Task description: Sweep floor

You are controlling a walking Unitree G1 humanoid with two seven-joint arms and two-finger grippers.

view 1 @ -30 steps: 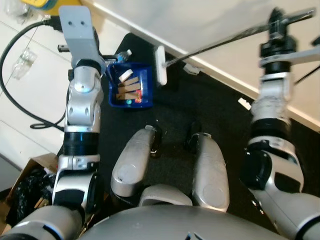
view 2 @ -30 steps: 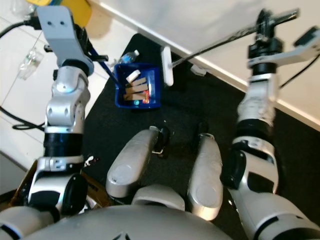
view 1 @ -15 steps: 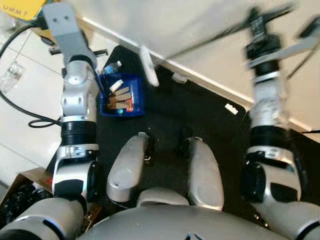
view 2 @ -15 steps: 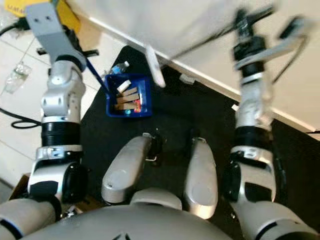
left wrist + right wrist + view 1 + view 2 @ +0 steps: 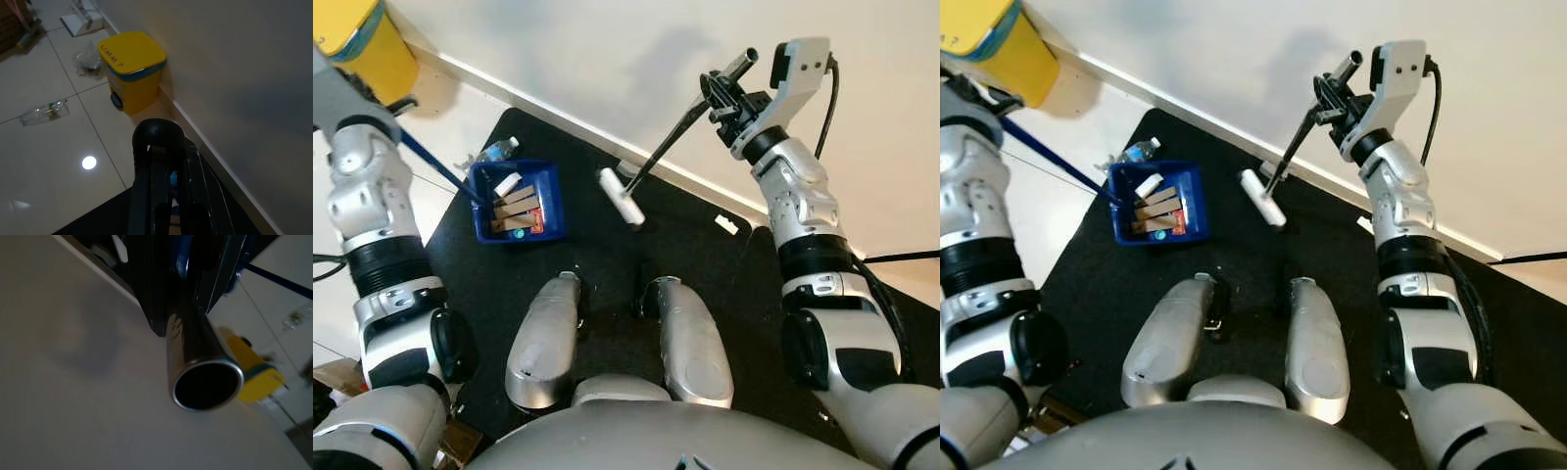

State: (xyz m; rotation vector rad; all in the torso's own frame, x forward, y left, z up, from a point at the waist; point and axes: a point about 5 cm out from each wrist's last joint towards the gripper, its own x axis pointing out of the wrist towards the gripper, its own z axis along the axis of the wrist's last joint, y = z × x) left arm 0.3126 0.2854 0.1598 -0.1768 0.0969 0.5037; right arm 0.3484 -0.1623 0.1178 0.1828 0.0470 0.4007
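Broom (image 5: 658, 157) lifted, in right pincer (image 5: 724, 86).

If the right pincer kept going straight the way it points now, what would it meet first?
Probably the white wall. The right pincer, shut on the broom handle, points up and away from the black mat toward the wall above the baseboard; nothing else seems to lie between, though depth is hard to judge.

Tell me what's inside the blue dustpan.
The blue dustpan on the black mat holds several flat tan strips, a white piece near its far edge and something small and reddish in the near corner. Whatever lies beneath them is covered.
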